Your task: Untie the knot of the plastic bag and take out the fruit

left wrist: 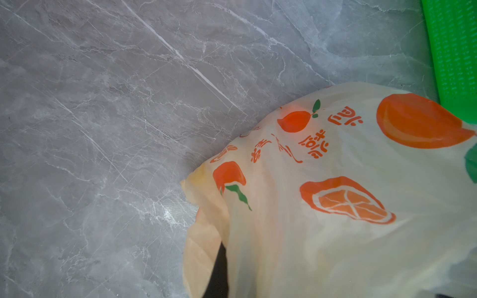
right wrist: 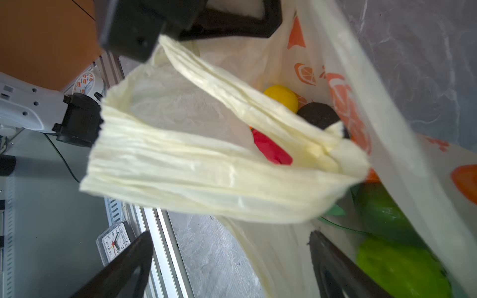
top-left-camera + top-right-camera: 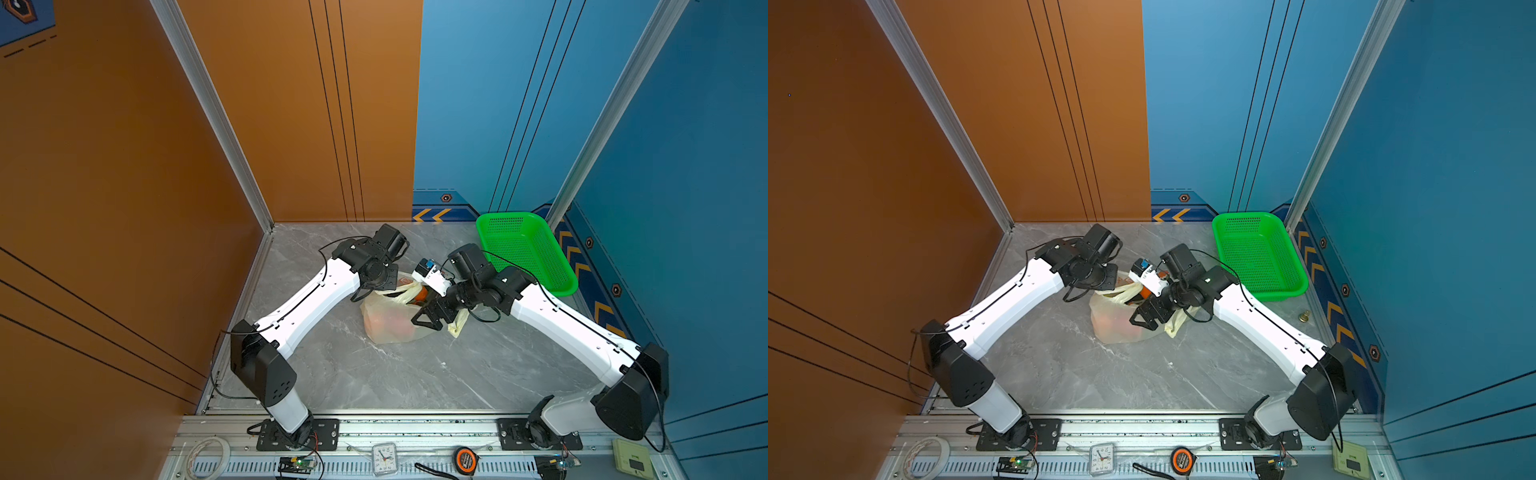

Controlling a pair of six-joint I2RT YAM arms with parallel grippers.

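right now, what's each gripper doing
left gripper: closed on the plastic bag, gripping one handle loop
right gripper: open, holding nothing

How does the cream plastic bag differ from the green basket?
The plastic bag is soft, crumpled, translucent cream with printed oranges; the green basket is stiff, bright and perforated. The bag holds fruit; the basket shows none. Both rest on the grey marbled table.

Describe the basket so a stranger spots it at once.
Start at the grey marble tabletop, go to its far right corner against the blue wall. The basket sits there: bright green perforated plastic, unlike the cream-yellow plastic bag mid-table.
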